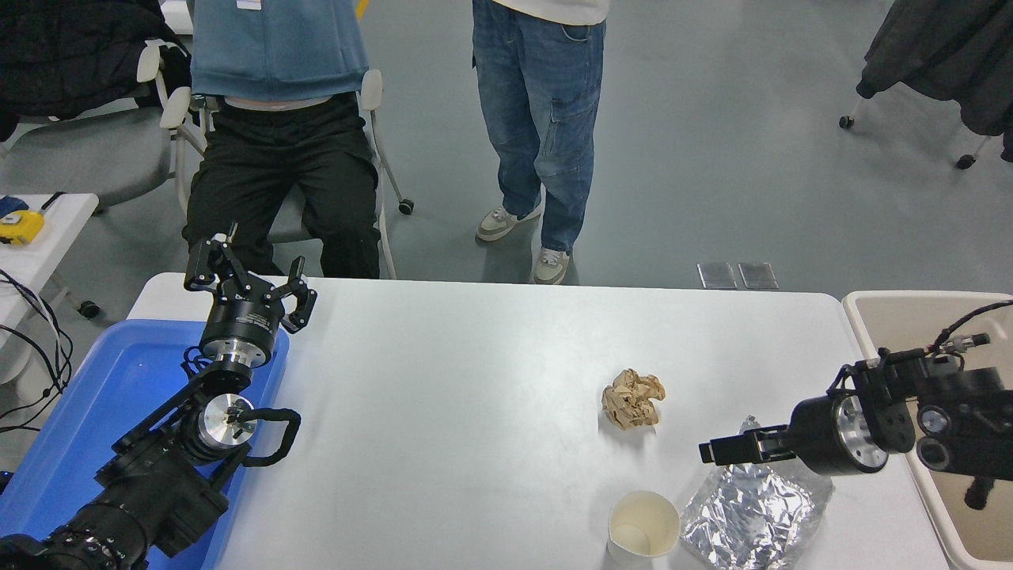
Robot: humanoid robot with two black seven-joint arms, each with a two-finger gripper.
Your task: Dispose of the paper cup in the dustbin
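The paper cup point(643, 528) stands upright near the table's front edge, white with a cream inside. The beige dustbin point(890, 321) sits off the table's right edge, partly behind my right arm. My right gripper point(716, 452) is open and empty. It points left, low over the table, above and to the right of the cup and apart from it, over the foil pouch's upper edge. My left gripper point(251, 279) is open and parked at the lower left, over the blue tray's far corner.
A crumpled brown paper ball point(633, 398) lies behind the cup. A silver foil pouch point(748, 514) lies right of the cup. A blue tray point(87, 396) sits at the left. Two people are at the table's far side.
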